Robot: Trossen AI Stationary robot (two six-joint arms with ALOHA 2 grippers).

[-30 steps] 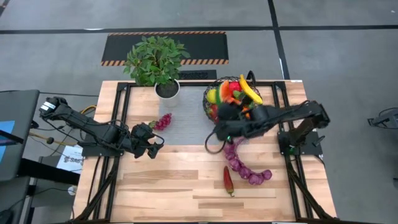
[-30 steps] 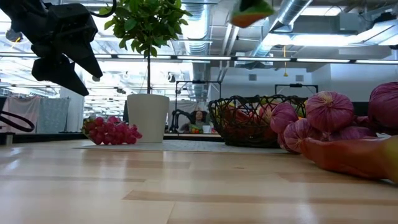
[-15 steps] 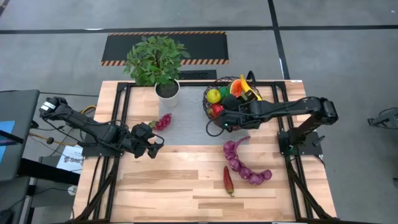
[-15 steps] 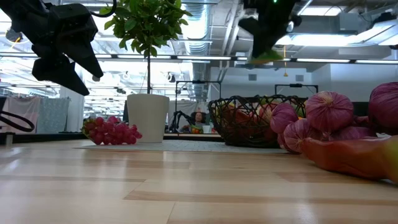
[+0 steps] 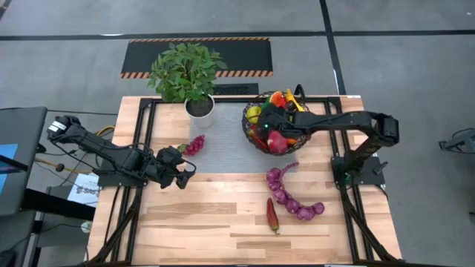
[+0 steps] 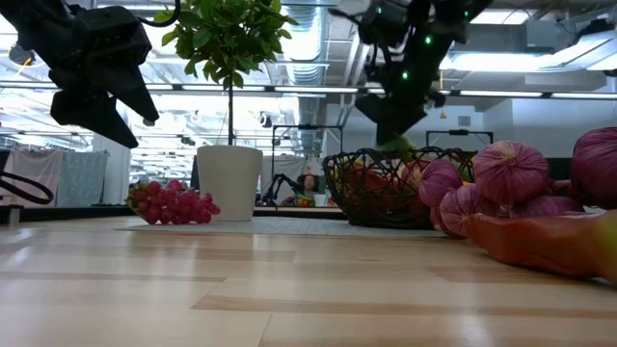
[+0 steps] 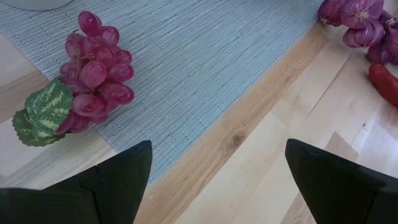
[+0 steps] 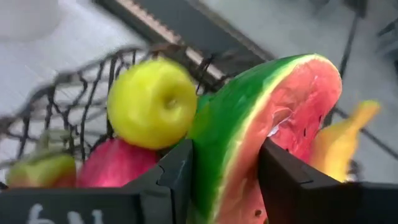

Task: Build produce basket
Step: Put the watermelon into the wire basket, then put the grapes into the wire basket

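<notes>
The dark wire basket [image 5: 278, 122] stands at the far right of the table and holds a yellow-green apple [image 8: 152, 102], a red piece [image 8: 118, 168], a banana [image 8: 339, 146] and more produce. My right gripper [image 8: 227, 155] is over the basket [image 6: 386, 188], opening around a watermelon slice [image 8: 249, 137]. My left gripper [image 5: 182, 172] hangs open and empty above the table's left side. Purple grapes [image 7: 93, 81] lie on the grey mat. A purple onion string [image 5: 293, 196] and a red chilli [image 5: 272, 215] lie on the wood. My right gripper has the watermelon slice between its two fingers, one finger [image 8: 177, 174] on the green rind [image 8: 208, 143] and the other [image 8: 286, 180] on the red flesh [image 8: 273, 118]. The slice is lifted clear, just above the produce in the basket.
A leafy plant in a white pot [image 5: 199, 106] stands at the far edge, left of the basket. The grey mat [image 5: 223, 152] lies between them. Bare wood lies along the near edge [image 5: 208, 222].
My right gripper has carried the watermelon slice from the basket's near rim toward the table's far edge, over the basket. It has come down until the slice is just above the produce. It has begun to open around the slice.
</notes>
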